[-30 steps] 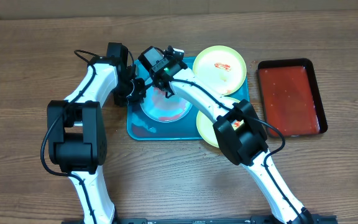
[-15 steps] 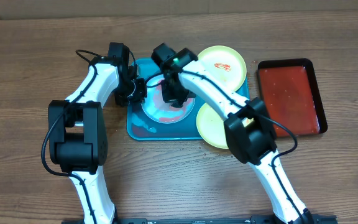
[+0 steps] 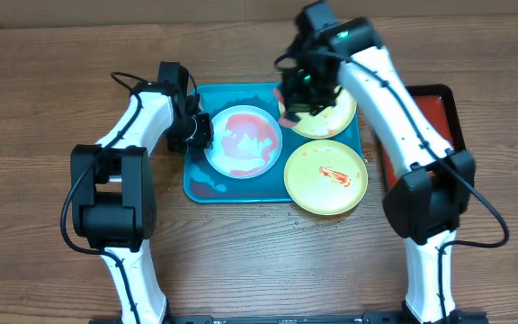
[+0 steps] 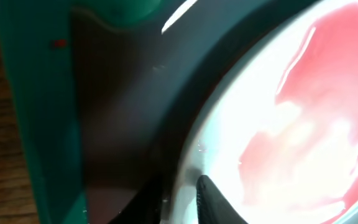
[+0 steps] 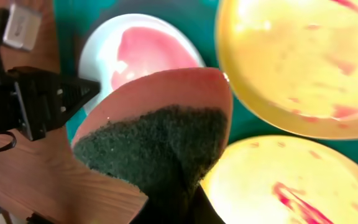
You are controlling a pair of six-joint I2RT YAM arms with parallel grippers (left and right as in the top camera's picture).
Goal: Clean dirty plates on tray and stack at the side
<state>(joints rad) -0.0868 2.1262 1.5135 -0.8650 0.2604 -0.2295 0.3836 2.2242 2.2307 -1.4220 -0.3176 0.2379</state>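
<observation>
We've got our right gripper [image 3: 304, 92] clamped on the pink-and-green sponge [image 5: 160, 130], hanging over the tray's [image 3: 196, 187] far right corner, above a yellow-green plate [image 3: 338, 119]. The blue-white plate [image 3: 243, 141], smeared red, sits in the tray's left half. The second yellow-green plate [image 3: 325, 176] overhangs its near right corner. Our left gripper [image 3: 196, 131] is at the tray's left rim, and we can't tell if it's gripping.

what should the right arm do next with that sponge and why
Probably lower the sponge in the right gripper onto the far yellow plate under it and scrub: that plate shows sauce streaks. The left gripper is only beside the white plate.
</observation>
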